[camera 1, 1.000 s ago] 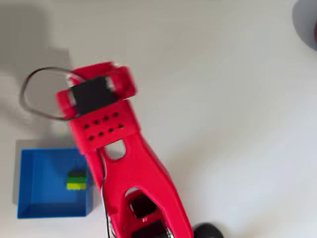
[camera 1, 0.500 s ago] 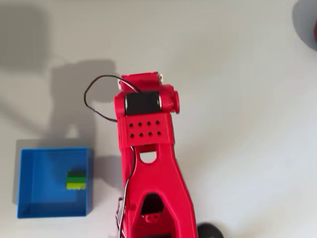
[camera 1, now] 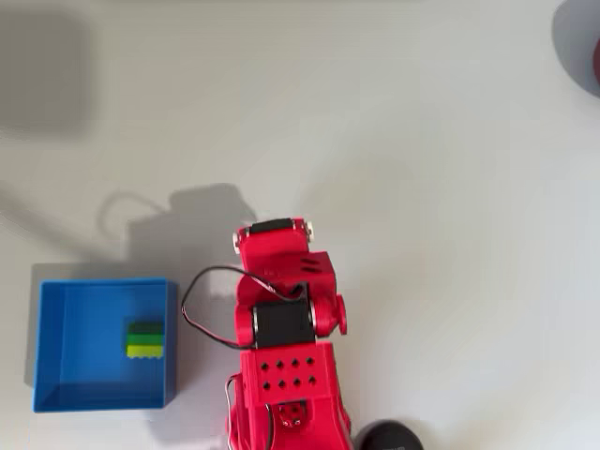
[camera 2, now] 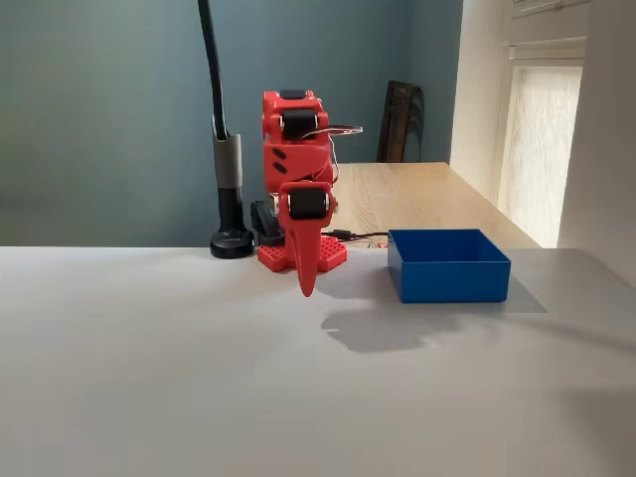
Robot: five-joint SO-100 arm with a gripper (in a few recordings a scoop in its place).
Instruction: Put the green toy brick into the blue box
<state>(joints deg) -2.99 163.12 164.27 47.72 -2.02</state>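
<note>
- No brand, label or writing can be read on anything in either view.
- One box [camera 1: 56,309], blue and square with low walls and no lid, sits on the table [camera 1: 422,141] at the lower left of the overhead view; in the fixed view it [camera 2: 447,270] stands right of the arm.
- One brick [camera 1: 144,339], lime-green at its near end and darker green at its far end, lies on the box floor, close to the right wall as the overhead view shows it.
- One red arm [camera 1: 286,375] is folded up over its base, well apart from the box, with a black cable looping off its left side in the overhead view.
- One gripper [camera 2: 305,283] hangs pointing down at a slant, its tip just above the table; the fingers look drawn together into a single point, with nothing between them.
- One black pole [camera 2: 225,159] on a round foot rises just left of the arm in the fixed view.
</note>
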